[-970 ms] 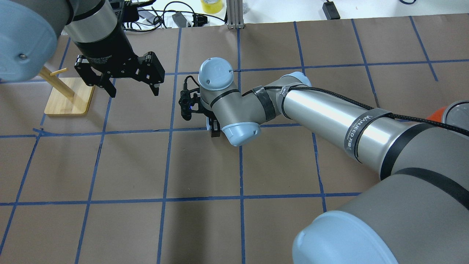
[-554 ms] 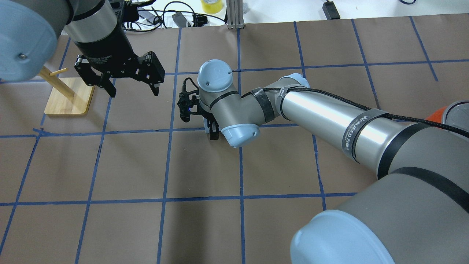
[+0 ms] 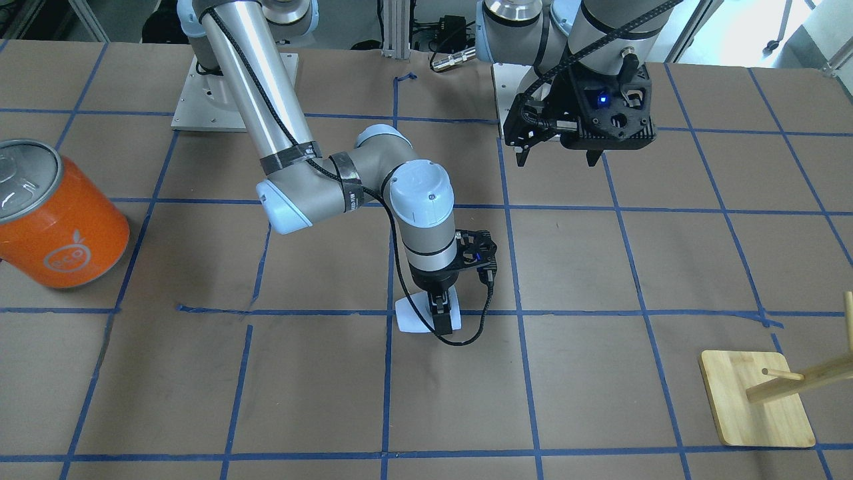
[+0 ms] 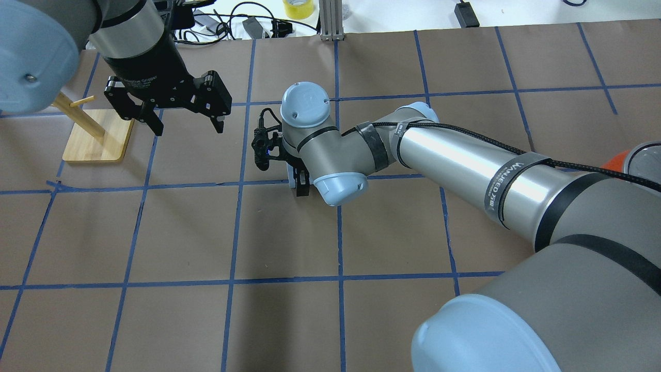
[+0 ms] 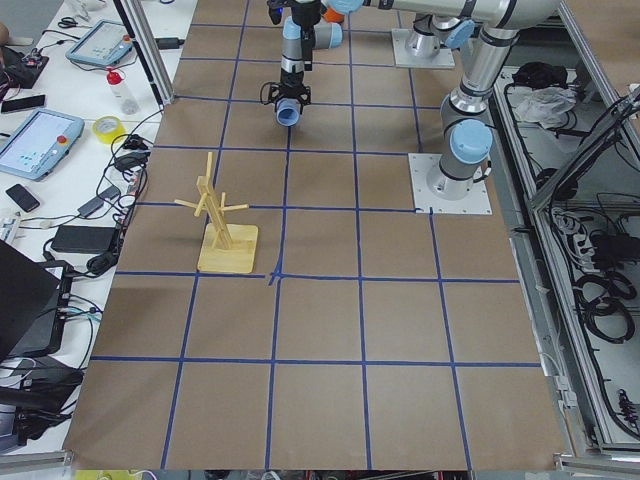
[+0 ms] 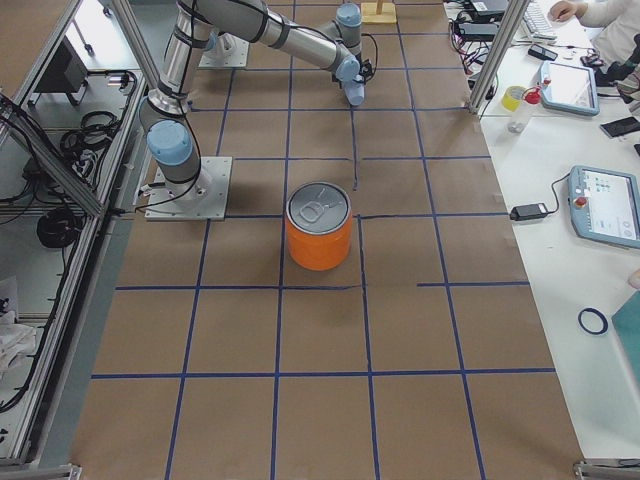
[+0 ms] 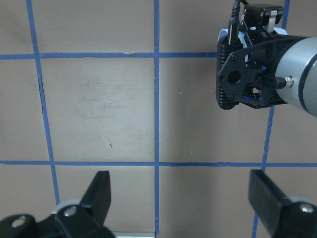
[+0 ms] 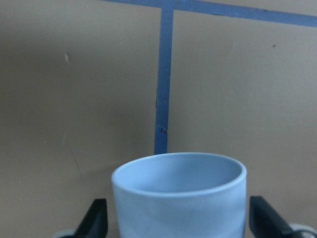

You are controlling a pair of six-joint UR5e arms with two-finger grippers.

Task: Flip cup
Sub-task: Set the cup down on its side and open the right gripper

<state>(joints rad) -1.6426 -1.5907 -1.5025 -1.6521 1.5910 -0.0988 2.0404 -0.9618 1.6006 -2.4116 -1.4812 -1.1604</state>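
Cup (image 8: 178,198) x1, orange can (image 3: 66,227) x1

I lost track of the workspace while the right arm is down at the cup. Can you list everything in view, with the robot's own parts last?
cup: one, pale blue-white, near the table's middle, between the right gripper's fingers
orange can: one, orange with a silver lid, upright on the robot's right side of the table
wooden stand: one, light wood with pegs, on the robot's left side, away from the cup
table: one, brown paper with a blue tape grid
tape roll: one, yellow, off the paper past the far edge
left gripper: one, black, open, above bare table
right gripper: one, black, a finger on each side of the cup; contact not visible
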